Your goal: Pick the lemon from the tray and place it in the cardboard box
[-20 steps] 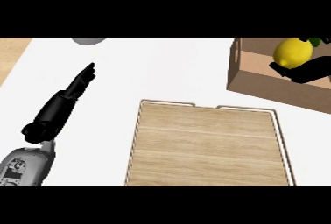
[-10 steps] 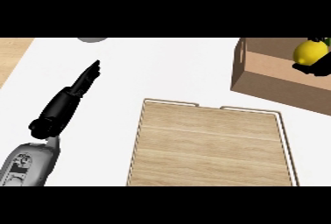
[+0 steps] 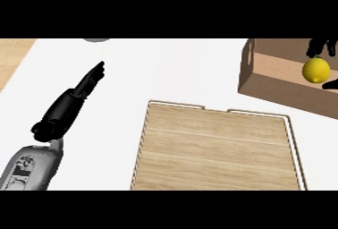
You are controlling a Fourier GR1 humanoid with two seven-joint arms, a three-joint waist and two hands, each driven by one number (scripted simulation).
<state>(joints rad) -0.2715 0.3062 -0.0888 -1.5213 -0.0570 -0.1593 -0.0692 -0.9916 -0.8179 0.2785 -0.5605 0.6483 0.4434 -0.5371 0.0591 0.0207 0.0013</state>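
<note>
1. At upper right, the right hand (image 3: 321, 46) shows only as black fingers at the view's edge, above and beside the lemon (image 3: 316, 69). One dark finger tip sits just below and to the right of the fruit. Whether the fingers grip the lemon or have let go of it, I cannot tell.
2. Lemon: yellow, oval, inside the cardboard box (image 3: 274, 82), above its inner floor near the right edge of the view.
3. Left hand (image 3: 73, 103): black, fingers straight and together, pointing up and to the right over the white counter (image 3: 171, 67). It holds nothing and touches nothing. Its grey forearm (image 3: 30, 167) enters from the lower left corner.
4. Cardboard box: brown, open top, set at a slant in the upper right. It is cut off by the view's right edge. Only the lemon is seen inside.
5. Tray (image 3: 218, 150): pale wood with a light raised rim, lying at centre and lower right, nothing on it. Its far right corner lies near the box's front wall, apart from it.
6. Open white counter lies between the left hand and the tray, and across the top between the hand and the box.
7. Wood-toned strip (image 3: 13, 56) at the upper left edge. A small grey object (image 3: 96, 40) is cut by the top edge, not identifiable.
</note>
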